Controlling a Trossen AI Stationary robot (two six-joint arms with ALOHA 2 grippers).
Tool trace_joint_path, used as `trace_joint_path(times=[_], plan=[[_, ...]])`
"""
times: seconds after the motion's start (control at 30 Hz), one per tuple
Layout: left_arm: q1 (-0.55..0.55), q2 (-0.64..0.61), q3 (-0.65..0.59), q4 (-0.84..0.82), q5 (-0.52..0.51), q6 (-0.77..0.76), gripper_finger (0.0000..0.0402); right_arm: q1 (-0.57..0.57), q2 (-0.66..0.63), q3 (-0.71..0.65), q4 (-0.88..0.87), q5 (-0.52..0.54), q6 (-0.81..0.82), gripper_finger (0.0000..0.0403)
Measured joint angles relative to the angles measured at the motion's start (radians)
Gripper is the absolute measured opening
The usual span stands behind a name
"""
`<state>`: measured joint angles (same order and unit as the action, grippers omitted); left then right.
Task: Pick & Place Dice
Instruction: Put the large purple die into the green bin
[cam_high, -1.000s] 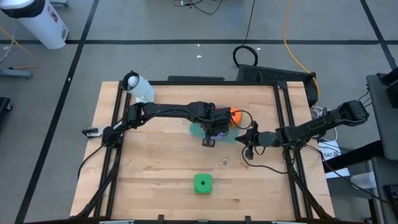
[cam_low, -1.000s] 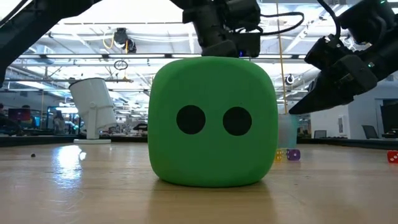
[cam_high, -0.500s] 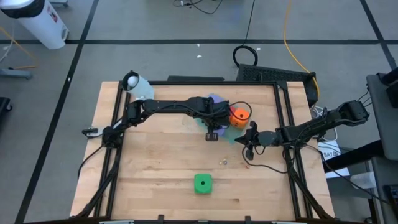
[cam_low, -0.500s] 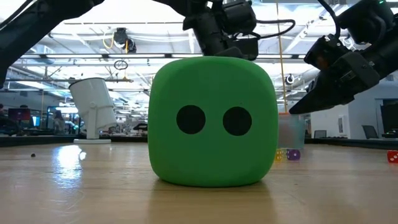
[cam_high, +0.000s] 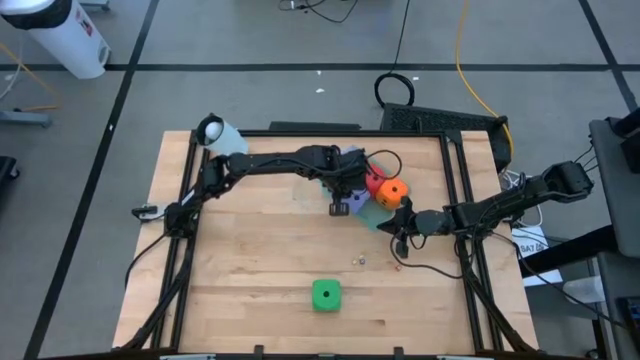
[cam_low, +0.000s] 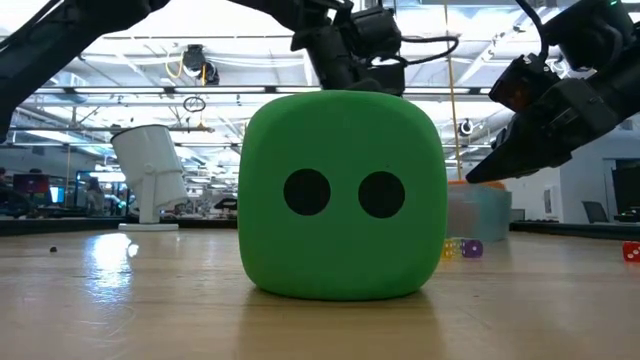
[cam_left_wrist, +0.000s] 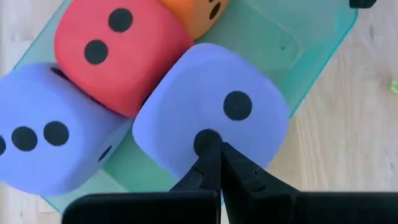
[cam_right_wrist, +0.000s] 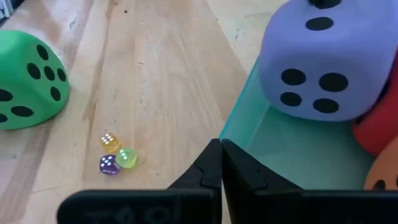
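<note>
Since a second ago the left hand (cam_high: 340, 208) has moved farther back above the tray (cam_left_wrist: 311, 68), closed and empty, over the purple dice (cam_left_wrist: 211, 106). The right hand (cam_high: 399, 238) is closed. The green dice (cam_high: 326, 294) waits on the desk (cam_high: 250, 260); probably light and soft, so grip opposite flat faces.

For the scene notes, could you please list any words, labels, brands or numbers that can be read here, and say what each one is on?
No readable text in any view.
Paper label beside the table's right edge: print too small to read.
White cylinder on the floor: red marking too blurred to read.
The dice carry only pips: green die shows two, the nearer purple die shows two.
</note>
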<state>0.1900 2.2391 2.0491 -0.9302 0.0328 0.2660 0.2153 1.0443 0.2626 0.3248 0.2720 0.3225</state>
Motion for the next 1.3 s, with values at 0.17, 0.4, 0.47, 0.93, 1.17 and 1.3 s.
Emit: trace_joint_path(times=[0.17, 0.4, 0.47, 0.93, 1.17, 1.3], plan=[[0.023, 0.021, 0.005, -0.007, 0.082, 0.018, 0.0000, 0.000, 0.000, 0.000, 0.004, -0.017, -0.001, 0.0000], [0.018, 0.093, 0.010, -0.006, 0.101, 0.042, 0.0000, 0.001, -0.001, 0.000, 0.010, -0.026, -0.001, 0.0000], [0.018, 0.105, 0.010, 0.008, 0.106, 0.039, 0.0000, 0.001, 0.000, 0.000, 0.013, -0.030, -0.001, 0.0000], [0.006, -0.087, 0.002, 0.050, -0.054, 0.043, 0.0000, 0.002, 0.000, 0.000, 0.014, -0.015, -0.002, 0.0000], [0.121, -0.104, -0.002, 0.011, -0.016, 0.006, 0.0000, 0.007, -0.001, 0.000, 0.001, -0.020, 0.029, 0.0000], [0.195, -0.096, -0.088, 0.038, 0.021, -0.031, 0.0000, 0.031, -0.002, 0.002, -0.025, -0.039, 0.070, 0.0000]])
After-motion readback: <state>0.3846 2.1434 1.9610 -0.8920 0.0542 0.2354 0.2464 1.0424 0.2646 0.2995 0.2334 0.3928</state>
